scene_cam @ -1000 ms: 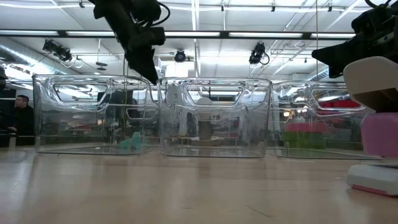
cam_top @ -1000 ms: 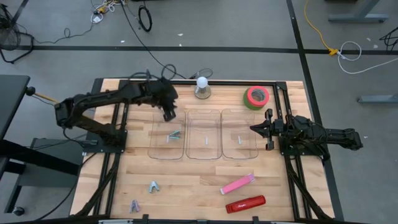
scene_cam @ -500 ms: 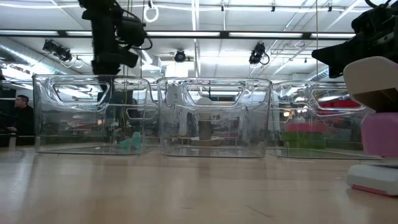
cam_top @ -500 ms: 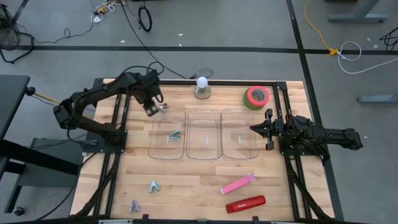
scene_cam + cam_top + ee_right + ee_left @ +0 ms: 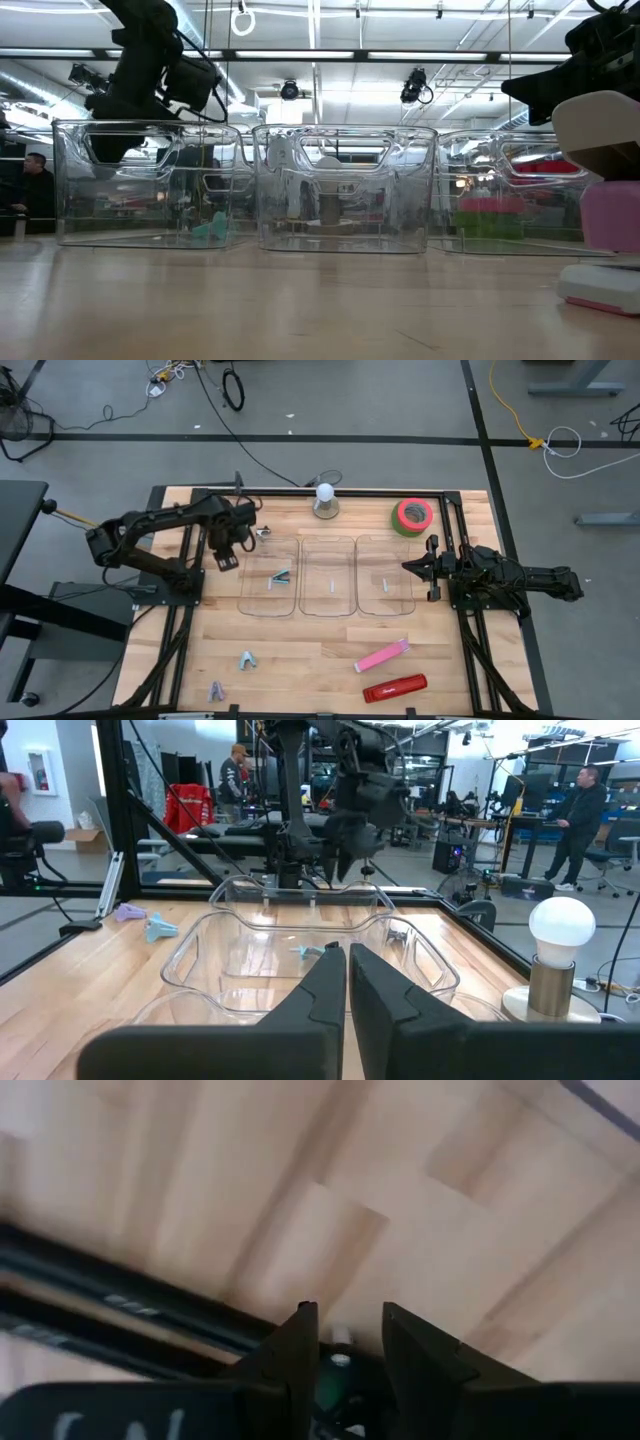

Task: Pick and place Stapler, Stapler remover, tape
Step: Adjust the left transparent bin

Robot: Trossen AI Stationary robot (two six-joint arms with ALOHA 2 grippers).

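My left gripper [image 5: 222, 560] points down at bare wood just left of the left clear bin [image 5: 268, 598], open, with nothing between its fingers [image 5: 345, 1342]. A teal staple remover [image 5: 280, 577] lies on that bin's floor [image 5: 210, 228]. Two more staple removers [image 5: 246, 659] [image 5: 215, 691] lie near the front left. A pink stapler [image 5: 382, 656] and a red stapler [image 5: 394, 688] lie on the wood at the front right. The green tape [image 5: 412, 516] lies flat at the far right. My right gripper [image 5: 408, 568] waits shut and level by the right bin [image 5: 347, 960].
Three clear bins [image 5: 328, 598] stand in a row mid-table; the middle and right ones [image 5: 385, 600] hold no task item. A white bulb on a grey base [image 5: 325, 500] stands at the far edge. A small pale object [image 5: 263, 532] lies by the left bin's far corner.
My left gripper has swung from above the left bin's far rim toward the table's left edge and gone down. It has tipped from slanting forward to pointing nearly straight down. It carries nothing. The teal staple remover has stayed in the left bin.
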